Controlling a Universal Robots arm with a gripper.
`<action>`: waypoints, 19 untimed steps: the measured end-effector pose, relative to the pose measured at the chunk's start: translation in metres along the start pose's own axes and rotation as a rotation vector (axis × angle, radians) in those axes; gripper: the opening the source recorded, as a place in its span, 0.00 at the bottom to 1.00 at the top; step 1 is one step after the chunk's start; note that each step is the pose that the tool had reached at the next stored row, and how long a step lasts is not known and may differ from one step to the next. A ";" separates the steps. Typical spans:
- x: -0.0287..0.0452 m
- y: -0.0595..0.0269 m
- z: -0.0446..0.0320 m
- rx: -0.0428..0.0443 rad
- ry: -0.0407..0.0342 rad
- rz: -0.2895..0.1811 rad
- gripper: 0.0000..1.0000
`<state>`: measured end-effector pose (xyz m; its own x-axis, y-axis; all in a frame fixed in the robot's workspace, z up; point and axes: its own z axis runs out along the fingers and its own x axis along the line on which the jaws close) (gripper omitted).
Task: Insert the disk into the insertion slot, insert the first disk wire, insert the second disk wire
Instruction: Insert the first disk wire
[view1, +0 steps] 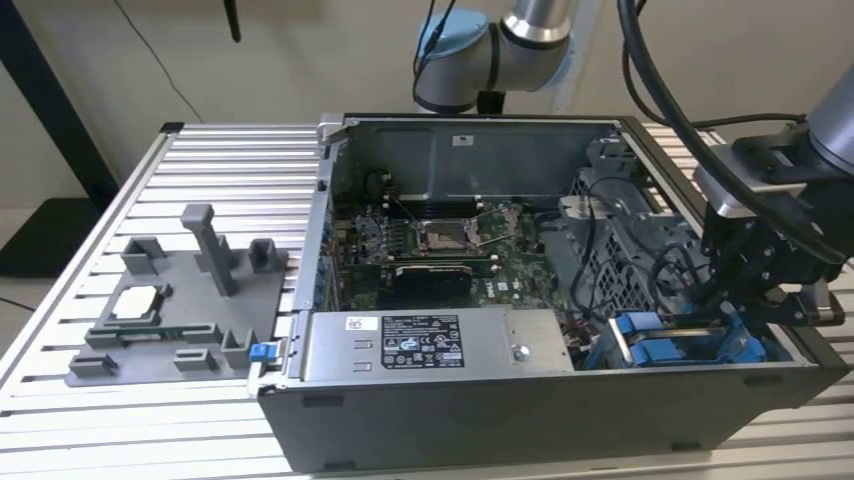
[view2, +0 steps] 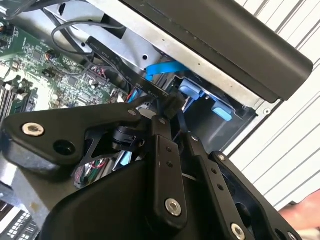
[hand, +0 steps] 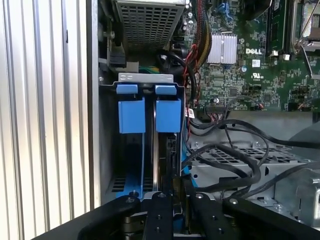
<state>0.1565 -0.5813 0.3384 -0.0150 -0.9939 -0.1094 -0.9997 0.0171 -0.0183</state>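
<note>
The gripper (view2: 170, 111) is clenched on the stiff black plug (view2: 173, 102) of a flat, black disk wire (view2: 160, 67). That plug body is the safest hold. The disk (hand: 168, 116) seems seated in the insertion slot (view1: 674, 345), at four o'clock in the case (view1: 534, 420).

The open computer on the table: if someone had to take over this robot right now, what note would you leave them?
Gripper: down in the case, at the corner on the exterior view's right. It looks shut on a wire's black plug.
Disk: seems to sit edge-on in the slot, below the blue tabs.
Done: the disk looks inserted.
Left: the held plug does not look mated yet. A blue wire runs close by, and I cannot tell if it is connected.
</note>
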 end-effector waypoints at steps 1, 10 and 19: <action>0.0001 0.0000 0.0016 0.0005 -0.0001 0.000 0.00; 0.0004 0.0001 0.0044 0.0011 -0.0005 0.000 1.00; -0.0034 -0.0006 -0.0306 0.0012 -0.0007 0.000 1.00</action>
<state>0.1565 -0.5813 0.3693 -0.0149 -0.9938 -0.1101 -0.9997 0.0171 -0.0195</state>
